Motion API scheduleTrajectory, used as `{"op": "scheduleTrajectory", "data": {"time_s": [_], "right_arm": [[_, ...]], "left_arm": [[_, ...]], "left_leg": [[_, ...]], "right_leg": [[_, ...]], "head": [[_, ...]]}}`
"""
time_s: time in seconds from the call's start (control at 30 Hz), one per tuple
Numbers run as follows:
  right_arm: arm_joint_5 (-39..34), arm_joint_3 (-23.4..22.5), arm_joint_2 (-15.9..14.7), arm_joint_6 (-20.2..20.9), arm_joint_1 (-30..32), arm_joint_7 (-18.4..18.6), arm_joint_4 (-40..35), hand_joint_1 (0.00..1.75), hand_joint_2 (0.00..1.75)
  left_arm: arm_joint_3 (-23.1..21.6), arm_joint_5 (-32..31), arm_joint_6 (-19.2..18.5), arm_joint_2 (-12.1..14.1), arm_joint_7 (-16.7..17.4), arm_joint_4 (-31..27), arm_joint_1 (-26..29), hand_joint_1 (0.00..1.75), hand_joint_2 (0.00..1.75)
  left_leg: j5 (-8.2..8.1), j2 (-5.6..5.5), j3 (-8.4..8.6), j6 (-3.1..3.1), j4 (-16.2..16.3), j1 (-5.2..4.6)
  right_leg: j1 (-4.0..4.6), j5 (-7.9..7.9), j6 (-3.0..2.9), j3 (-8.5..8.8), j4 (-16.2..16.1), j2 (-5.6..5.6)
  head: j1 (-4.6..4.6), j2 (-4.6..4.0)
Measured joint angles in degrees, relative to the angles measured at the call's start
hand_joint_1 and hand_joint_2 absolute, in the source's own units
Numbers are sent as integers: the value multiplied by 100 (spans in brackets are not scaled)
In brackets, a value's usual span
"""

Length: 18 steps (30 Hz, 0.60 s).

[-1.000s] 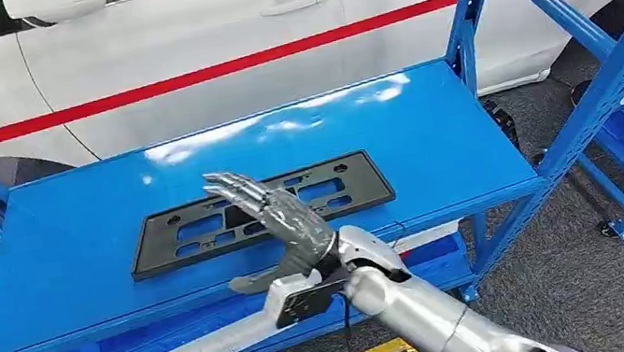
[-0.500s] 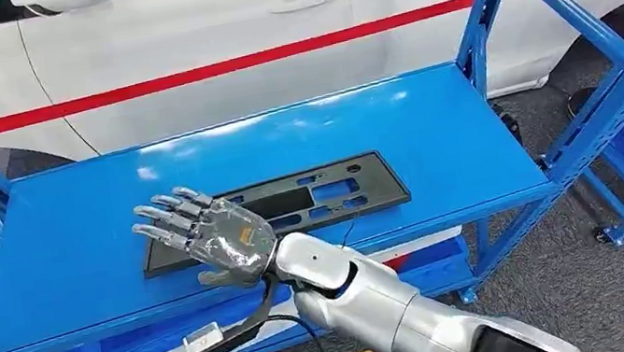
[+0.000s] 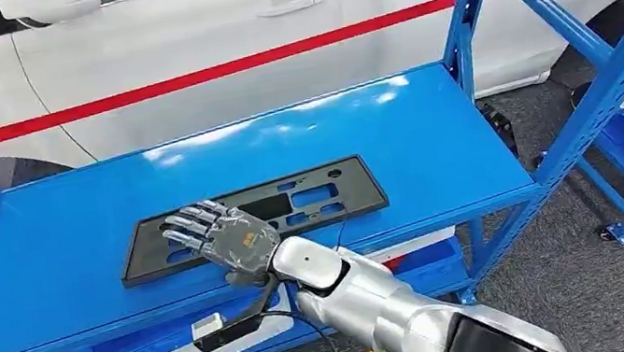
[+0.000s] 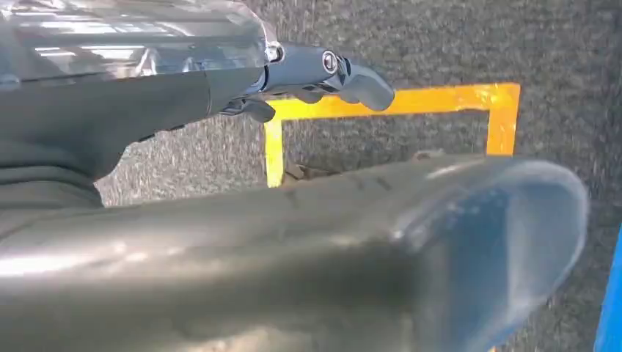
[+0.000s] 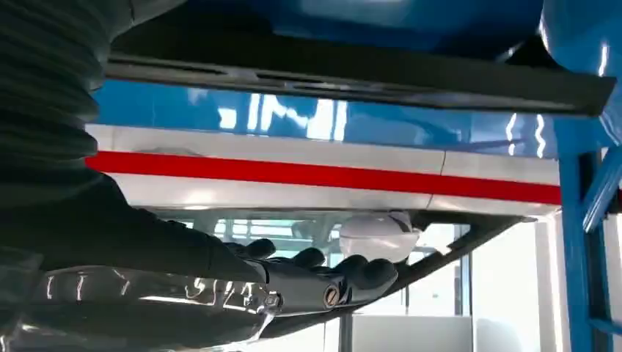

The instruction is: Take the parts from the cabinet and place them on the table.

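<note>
One black plate (image 3: pixel 253 218), long and flat with cut-out slots, is the part we see to move, and it lies flat on the upper shelf (image 3: pixel 434 133) of the blue rack (image 3: pixel 598 93), toward the shelf's front edge. Our right hand (image 3: pixel 224 239) is spread over the left half of that plate, palm down, fingers (image 3: pixel 188 222) apart and reaching across the slots. From the head view we cannot tell whether the fingertips press on the plate or float just above it; nothing is wrapped around an edge, so we judge that the hand has no hold on it yet. In the right wrist view the fingers (image 5: pixel 352 275) lie extended, with the plate (image 5: pixel 352 73) as a dark band across the frame.

Our left hand (image 4: pixel 323 73) appears in its own wrist view over grey carpet and a yellow floor line (image 4: pixel 396 103); its fingers look open and nearly straight, with nothing in them that we can make out, though the view is too partial for us to be sure.

As we judge it, the task is at its beginning: the part is not lifted, and the worktop it must go to is nowhere before us. What is left is the grasp, the lift clear of the shelf, the carry and the setting down. A white car (image 3: pixel 267 32) with a red stripe stands behind the rack.
</note>
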Motion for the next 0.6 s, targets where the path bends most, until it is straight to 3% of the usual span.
{"op": "scheduleTrajectory", "data": {"time_s": [0.03, 0.07, 0.1, 0.17, 0.2, 0.23, 0.33, 0.4, 0.43, 0.5, 0.53, 0.57, 0.6], "right_arm": [[0, 0, 4, 0, 6, 0, 61, 0, 175], [0, 2, 4, 0, 7, 0, 116, 0, 175], [0, 2, 6, 0, 4, 0, 155, 0, 175], [35, 2, 22, 26, -9, 92, 218, 0, 175], [44, 0, 35, 26, -18, 155, 264, 0, 175], [55, 0, 35, 24, -35, 195, 304, 0, 175], [201, -13, 37, -31, -44, 416, 441, 0, 175], [306, -35, 46, -83, -73, 615, 522, 0, 175], [343, -48, 48, -94, -104, 705, 564, 0, 175], [439, -81, 48, -92, -125, 916, 658, 0, 175], [470, -101, 46, -85, -120, 1017, 723, 0, 175], [492, -125, 41, -83, -116, 1084, 782, 0, 175], [527, -144, 35, -81, -118, 1160, 828, 0, 175]], "left_arm": [[0, -7, -2, 0, 0, 0, 7, 0, 0], [0, -7, -2, 0, 0, 0, 15, 0, 0], [2, -7, -2, 2, 0, 0, 20, 0, 0], [0, -7, -2, 13, 0, 0, 17, 0, 0], [0, -9, -4, 20, -2, 0, 13, 0, 0], [0, -9, -7, 20, -4, 0, 2, 0, 0], [0, -24, -20, 20, -18, 0, 9, 0, 0], [-4, -33, -26, 18, -18, 0, 4, 0, 0], [-6, -35, -26, 20, -18, 0, -5, 0, 0], [-7, -39, -17, 26, -13, 0, -26, 0, 0], [-7, -46, -13, 31, -4, 0, -26, 0, 0], [-9, -48, -11, 31, 0, 0, -22, 0, 0], [-9, -50, -2, 31, 0, 0, -21, 0, 0]], "left_leg": [[-105, 0, -189, -7, 372, 0], [-60, 1, -245, -5, 456, 0], [104, 1, -163, 6, 264, 0], [644, 3, 344, 51, -758, -1], [780, 8, 579, 81, -1278, -4], [705, 5, 661, 96, -1377, -53], [722, -15, 632, 177, -1362, -77], [775, -2, 664, 255, -1447, -24], [782, 1, 662, 290, -1459, -21], [784, 5, 652, 309, -1459, -27], [783, 5, 649, 310, -1457, -28], [783, 3, 649, 310, -1456, -27], [782, 1, 652, 309, -1454, -27]], "right_leg": [[17, -3, -5, 0, 4, -3], [28, -5, -7, 4, 6, -3], [35, -11, -11, 13, 10, 0], [42, -40, 4, 55, 24, 13], [43, -63, 26, 71, 35, 11], [87, -79, 57, 48, 64, 15], [53, -56, 126, 42, 39, 9], [53, -146, 191, 27, 119, 18], [51, -320, 213, -92, 350, 10], [24, -769, 250, -535, 1294, 11], [15, -891, 265, -733, 1691, 11], [-2, -889, 271, -845, 1886, 10], [-14, -749, 275, -812, 1776, 10]], "head": [[0, 0], [0, 0], [0, 0], [0, 0], [0, 0], [0, 0], [0, 0], [0, 0], [0, 0], [0, 0], [0, 0], [0, 0], [0, 0]]}}
